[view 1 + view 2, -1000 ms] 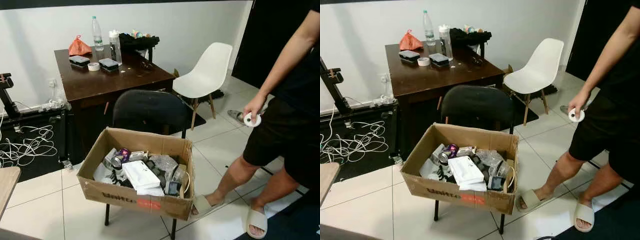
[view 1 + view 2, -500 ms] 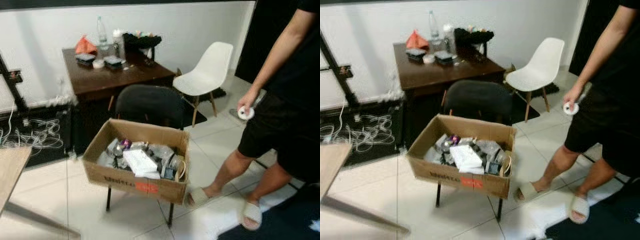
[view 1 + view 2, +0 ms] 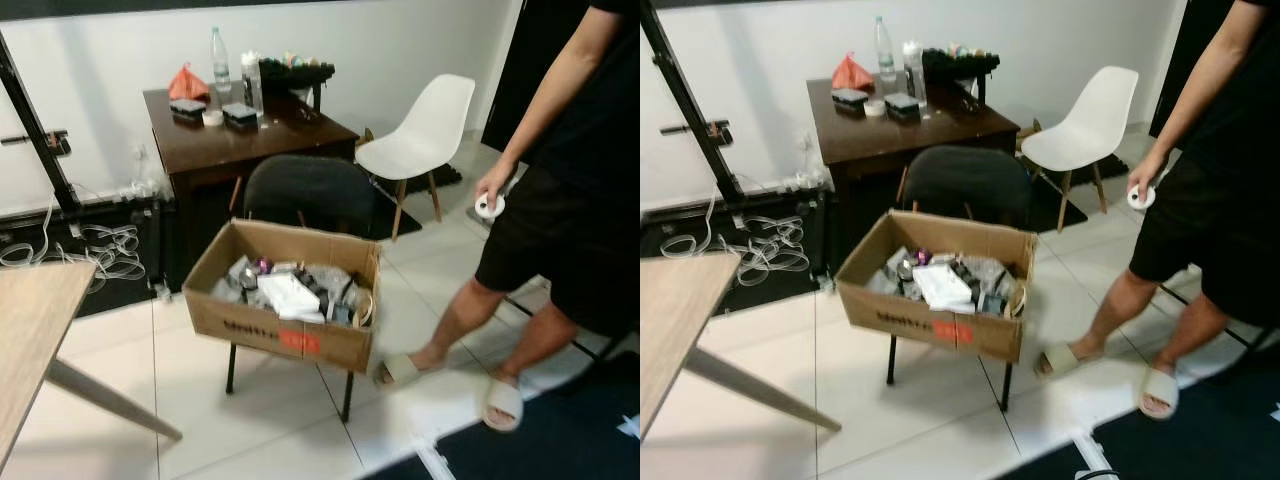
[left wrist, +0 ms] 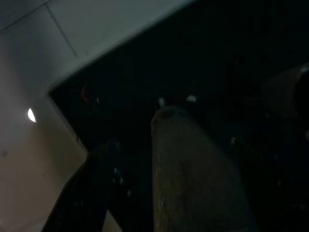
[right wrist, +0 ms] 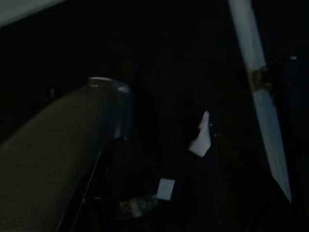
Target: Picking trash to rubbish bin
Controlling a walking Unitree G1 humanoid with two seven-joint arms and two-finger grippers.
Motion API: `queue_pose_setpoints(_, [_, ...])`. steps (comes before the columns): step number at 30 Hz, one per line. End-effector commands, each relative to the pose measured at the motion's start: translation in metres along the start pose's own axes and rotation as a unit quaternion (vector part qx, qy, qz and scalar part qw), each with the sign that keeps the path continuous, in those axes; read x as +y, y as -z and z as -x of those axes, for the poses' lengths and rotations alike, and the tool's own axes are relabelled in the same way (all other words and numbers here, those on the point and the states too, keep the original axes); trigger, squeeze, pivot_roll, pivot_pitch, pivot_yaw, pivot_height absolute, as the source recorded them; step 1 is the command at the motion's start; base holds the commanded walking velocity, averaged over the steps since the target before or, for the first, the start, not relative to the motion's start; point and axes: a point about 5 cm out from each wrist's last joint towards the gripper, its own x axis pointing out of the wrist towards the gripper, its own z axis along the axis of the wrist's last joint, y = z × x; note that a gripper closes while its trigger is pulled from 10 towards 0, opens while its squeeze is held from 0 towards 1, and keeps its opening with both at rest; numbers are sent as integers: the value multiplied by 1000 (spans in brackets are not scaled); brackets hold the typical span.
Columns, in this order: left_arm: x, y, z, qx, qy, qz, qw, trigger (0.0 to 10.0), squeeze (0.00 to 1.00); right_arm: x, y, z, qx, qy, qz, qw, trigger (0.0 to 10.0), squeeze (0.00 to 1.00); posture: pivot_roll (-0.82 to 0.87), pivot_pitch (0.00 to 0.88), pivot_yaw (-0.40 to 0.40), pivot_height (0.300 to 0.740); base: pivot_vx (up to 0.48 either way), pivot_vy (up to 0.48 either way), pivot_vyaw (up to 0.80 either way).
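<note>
Tools well apart from box point(image 3: 270, 338)

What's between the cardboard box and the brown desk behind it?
A black chair's backrest rises between the cardboard box and the brown desk, seen in both eye views.

Box point(image 3: 268, 336) of trash on chair point(image 3: 310, 195), desk point(image 3: 250, 140) behind, person point(image 3: 560, 240) right, table point(image 3: 30, 340) left.

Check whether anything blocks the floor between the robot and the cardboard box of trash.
Nothing visible does: bare white tile leads up to the cardboard box on the black chair. A wooden table stands off to the left, and a person stands right of the box.
</note>
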Motion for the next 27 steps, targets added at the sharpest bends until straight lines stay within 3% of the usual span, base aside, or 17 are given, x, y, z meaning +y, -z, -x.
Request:
queue_pose_setpoints(1, [0, 19, 2, 35, 2, -1, 999, 10000, 0, 2, 6, 0, 11, -2, -1, 1000, 10000, 0, -75, 75, 6, 740, -326, 0, 0])
queue_pose_setpoints(7, [0, 18, 2, 33, 1, -2, 999, 10000, 0, 2, 6, 0, 11, -3, 3, 1000, 10000, 0, -71, 63, 3, 740, -321, 0, 0])
queue_pose_setpoints(27, [1, 16, 3, 25, 27, -2, 999, 10000, 0, 2, 4, 0, 4, -8, 11, 1000, 10000, 0, -61, 61, -4, 740, 0, 0, 0])
